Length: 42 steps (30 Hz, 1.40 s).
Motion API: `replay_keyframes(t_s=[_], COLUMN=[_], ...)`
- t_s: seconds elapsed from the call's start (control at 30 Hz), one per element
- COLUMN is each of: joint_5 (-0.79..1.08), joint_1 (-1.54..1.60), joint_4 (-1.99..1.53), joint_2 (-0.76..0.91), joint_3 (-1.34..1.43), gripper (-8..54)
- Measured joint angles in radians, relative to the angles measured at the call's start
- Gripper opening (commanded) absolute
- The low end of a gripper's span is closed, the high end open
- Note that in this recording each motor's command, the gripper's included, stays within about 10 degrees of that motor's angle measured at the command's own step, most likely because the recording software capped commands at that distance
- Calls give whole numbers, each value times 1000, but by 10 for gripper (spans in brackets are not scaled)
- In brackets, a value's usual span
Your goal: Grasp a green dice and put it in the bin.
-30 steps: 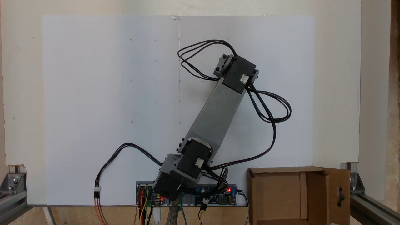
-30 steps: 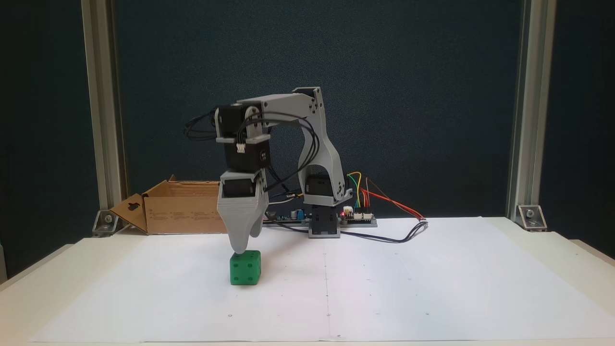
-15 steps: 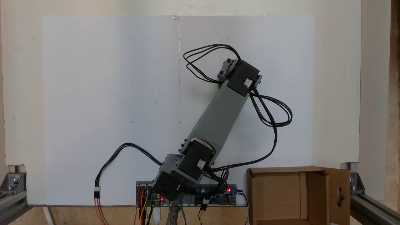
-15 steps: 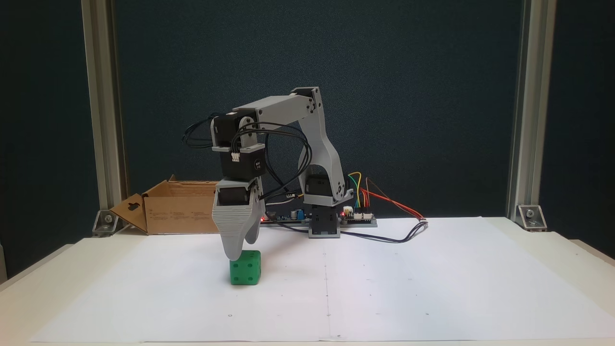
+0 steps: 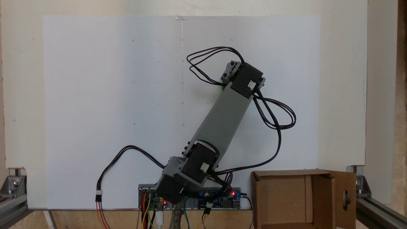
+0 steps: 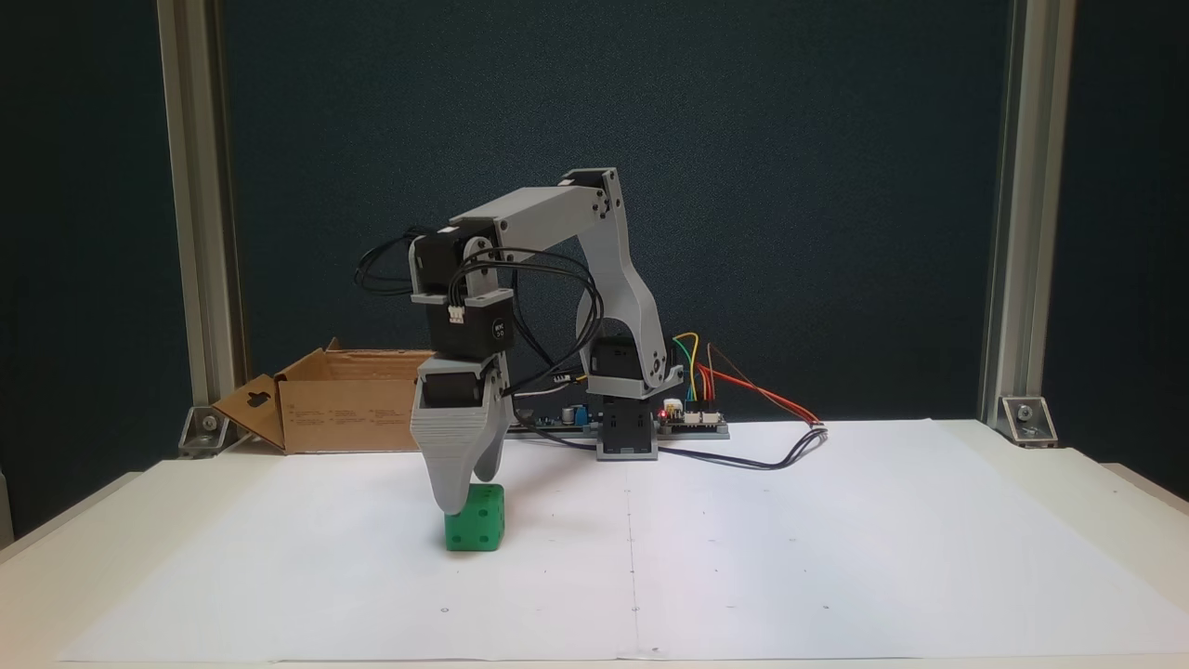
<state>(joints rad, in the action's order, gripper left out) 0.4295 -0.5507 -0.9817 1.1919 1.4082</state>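
The green dice (image 6: 481,527) rests on the white paper, left of centre in a fixed view; from above, just a green sliver of the dice (image 5: 223,86) peeks out beside the wrist. My gripper (image 6: 470,495) points straight down onto it. The wide grey front finger (image 6: 451,465) overlaps the dice's upper left corner, and the other finger drops behind the dice, so the jaws stand apart with the dice between them. The bin (image 6: 353,413), a brown cardboard box, stands at the back left, and in the view from above the bin (image 5: 256,197) sits at the lower right.
The arm's base and its circuit boards (image 6: 692,418) with coloured wires stand at the back centre. Black cables (image 5: 279,114) loop off the forearm. Aluminium frame posts (image 6: 200,223) rise at the table's back corners. White paper (image 6: 836,539) covers the table.
The arm has dipped and the gripper has come down from just above the dice to around its top. The dice has not moved.
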Motion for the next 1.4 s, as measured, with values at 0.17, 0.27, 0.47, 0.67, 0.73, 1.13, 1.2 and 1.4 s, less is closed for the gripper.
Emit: replay_keyframes(t_s=[0.17,0.27,0.47,0.67,0.73,1.13,1.2,1.4], joint_5=[0,0,0,0,0,0,0,0], joint_1=[2,0,0,0,0,2,2,2], joint_4=[32,44,86,121,121,147,170,238], joint_2=[0,0,0,0,0,0,0,-5], joint_3=[20,21,66,86,86,112,137,161], gripper=[452,452,454,451,450,437,431,431])
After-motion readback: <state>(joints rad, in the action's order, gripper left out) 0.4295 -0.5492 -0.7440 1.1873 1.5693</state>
